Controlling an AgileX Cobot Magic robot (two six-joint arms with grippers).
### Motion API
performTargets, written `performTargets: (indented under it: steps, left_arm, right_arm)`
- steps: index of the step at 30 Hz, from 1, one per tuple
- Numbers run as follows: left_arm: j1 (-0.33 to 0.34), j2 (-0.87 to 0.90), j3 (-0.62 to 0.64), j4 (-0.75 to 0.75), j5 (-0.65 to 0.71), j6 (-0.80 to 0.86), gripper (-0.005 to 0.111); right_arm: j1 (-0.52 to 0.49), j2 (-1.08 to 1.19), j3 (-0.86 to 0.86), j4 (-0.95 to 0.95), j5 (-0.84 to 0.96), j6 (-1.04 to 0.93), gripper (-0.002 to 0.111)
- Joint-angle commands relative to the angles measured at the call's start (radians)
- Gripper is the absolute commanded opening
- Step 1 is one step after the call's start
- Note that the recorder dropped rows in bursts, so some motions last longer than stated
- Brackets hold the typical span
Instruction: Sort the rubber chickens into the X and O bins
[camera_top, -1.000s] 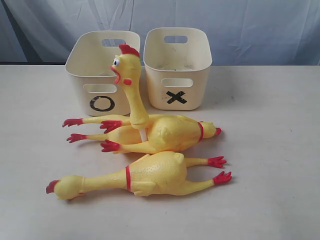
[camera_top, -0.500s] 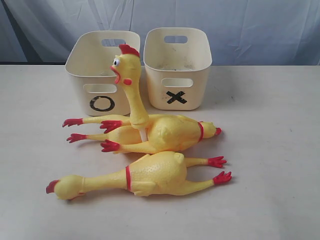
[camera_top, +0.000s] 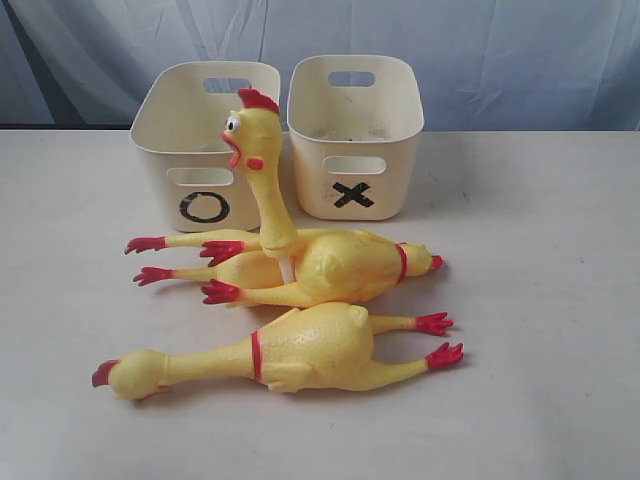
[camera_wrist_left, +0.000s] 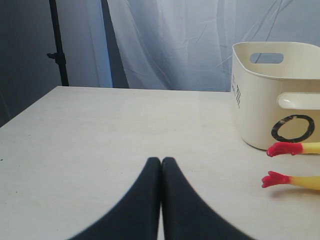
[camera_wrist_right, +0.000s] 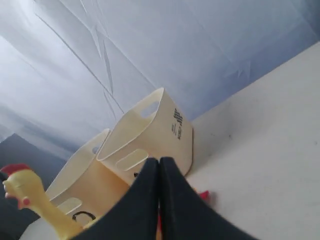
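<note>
On the table (camera_top: 540, 300), the front rubber chicken (camera_top: 300, 352) lies head left, the middle rubber chicken (camera_top: 350, 265) head right, and the rear rubber chicken (camera_top: 252, 135) lifts its neck in front of the O bin (camera_top: 160, 160), beside the X bin (camera_top: 400, 150). The left gripper (camera_wrist_left: 161, 161) and right gripper (camera_wrist_right: 159, 161) have jaws pressed together, holding nothing

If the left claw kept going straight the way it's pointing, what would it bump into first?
Probably nothing: the left gripper, shut, points across bare table toward the curtain beyond. The O tub and two red chicken feet sit off to one side.
</note>
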Motion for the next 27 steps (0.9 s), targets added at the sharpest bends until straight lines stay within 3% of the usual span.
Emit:
performTargets:
  steps: [1,5,10,19,27]
  left_arm:
    - [-0.006,-0.004,0.005,0.003,-0.001,-0.001,0.0]
    - [-0.006,-0.004,0.005,0.003,-0.001,-0.001,0.0]
    - [-0.006,-0.004,0.005,0.003,-0.001,-0.001,0.0]
    - [-0.006,-0.004,0.005,0.003,-0.001,-0.001,0.0]
    - [-0.006,-0.004,0.005,0.003,-0.001,-0.001,0.0]
  right_arm:
    - [0.01,-0.005,-0.024,0.038,0.106,-0.056,0.0]
    - [0.01,-0.005,-0.049,0.114,0.159,-0.079,0.0]
    - [0.01,-0.005,-0.178,0.379,0.247,-0.342,0.0]
    - [0.01,0.215,-0.35,0.323,0.469,-0.606,0.0]
    - [0.01,0.52,-0.373,0.311,0.521,-0.738,0.0]
